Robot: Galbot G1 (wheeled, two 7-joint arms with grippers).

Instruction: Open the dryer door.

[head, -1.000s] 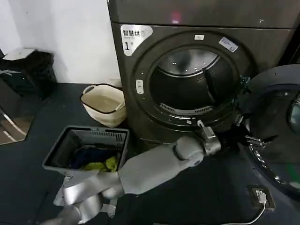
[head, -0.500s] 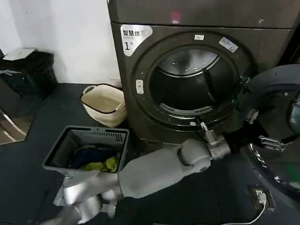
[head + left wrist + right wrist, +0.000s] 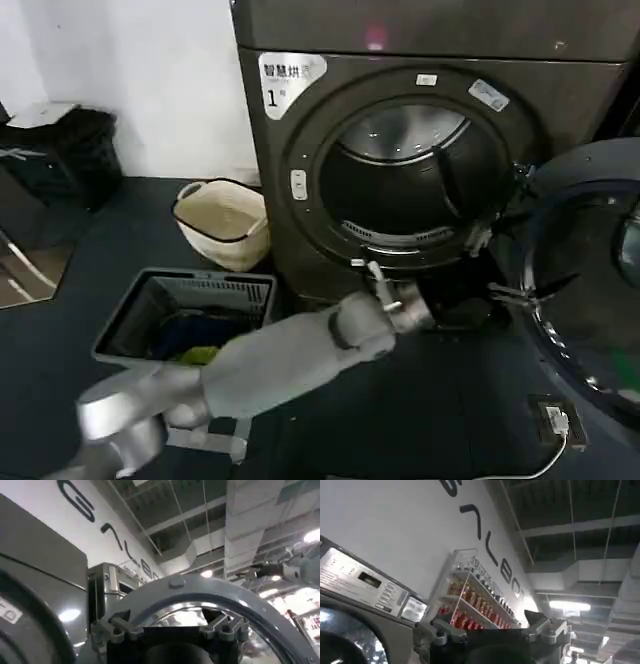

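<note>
In the head view, the dryer (image 3: 420, 170) stands with its drum mouth uncovered; the dryer door (image 3: 585, 280) hangs swung wide to the right. The left gripper (image 3: 505, 270) reaches low across the front, near the door's inner edge, fingers spread and holding nothing. The left wrist view adds the door's grey rim (image 3: 210, 592) arching just beyond the parted fingers (image 3: 107, 630). The right wrist view shows the right gripper (image 3: 492, 632), spread and empty, facing a wall and ceiling.

Cream basket (image 3: 222, 222) behind grey laundry basket (image 3: 190, 315)
</note>
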